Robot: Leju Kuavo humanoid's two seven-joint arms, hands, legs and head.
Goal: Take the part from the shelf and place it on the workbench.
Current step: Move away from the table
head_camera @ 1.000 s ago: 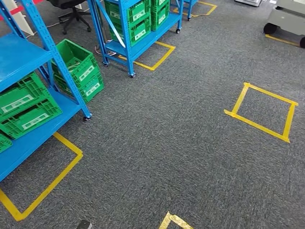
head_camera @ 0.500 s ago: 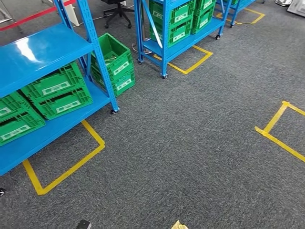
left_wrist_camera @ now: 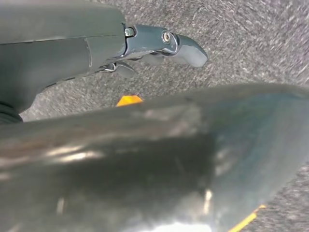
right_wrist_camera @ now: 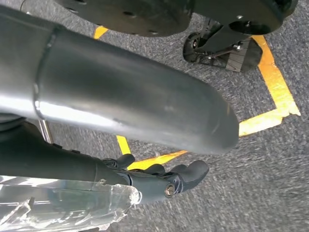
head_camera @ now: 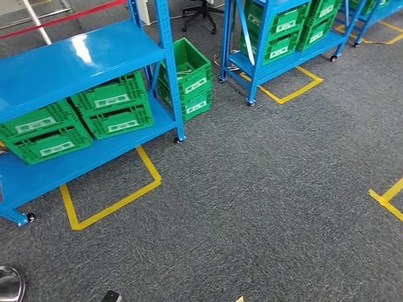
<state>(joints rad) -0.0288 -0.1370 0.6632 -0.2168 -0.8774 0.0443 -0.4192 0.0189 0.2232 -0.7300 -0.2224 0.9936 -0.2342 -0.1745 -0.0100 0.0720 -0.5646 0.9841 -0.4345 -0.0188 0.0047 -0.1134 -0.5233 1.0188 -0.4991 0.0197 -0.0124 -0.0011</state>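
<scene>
A blue shelf (head_camera: 80, 56) stands at the left in the head view. Green crates (head_camera: 111, 104) sit on its lower board, and I cannot tell what is in them. My left hand (left_wrist_camera: 160, 43) hangs over the grey carpet, thumb stretched out, with nothing in it. My right hand (right_wrist_camera: 160, 176) also hangs low, its fingers (right_wrist_camera: 125, 160) straight and apart with nothing between them. A crumpled clear plastic (right_wrist_camera: 69, 205) lies by that wrist; I cannot tell whether it touches the hand.
An open green crate (head_camera: 190, 75) stands on the floor beside the shelf post. A second blue shelf (head_camera: 285, 53) with green crates stands farther back. Yellow tape (head_camera: 114, 201) marks squares on the grey carpet. An office chair (head_camera: 202, 9) stands behind.
The whole picture has shifted right: the camera has turned left, bringing the near shelf and its crates further into view. The yellow square at the right has slid almost out.
</scene>
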